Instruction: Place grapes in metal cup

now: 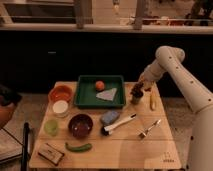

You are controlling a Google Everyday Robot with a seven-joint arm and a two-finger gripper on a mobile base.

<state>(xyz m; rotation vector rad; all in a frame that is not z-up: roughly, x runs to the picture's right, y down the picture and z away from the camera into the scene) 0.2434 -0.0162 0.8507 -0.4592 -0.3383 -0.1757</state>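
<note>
One gripper (140, 85) above one metal cup (135, 99); one grape bunch (137, 90) between, possibly held; grip unclear.

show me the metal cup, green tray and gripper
metal cup (135, 99), camera view, its side wall
green tray (87, 95), camera view, bare floor on its left side
gripper (138, 86), camera view, its tip, just above the metal cup

The gripper (138, 88) hangs over the far right part of a pale wooden table (125, 150). Behind it runs a dark low wall (55, 55) topped by a light ledge (100, 28) (two upright posts (80, 12) rise above that). To its right lies speckled floor (176, 107), in dim, warm light.
</note>
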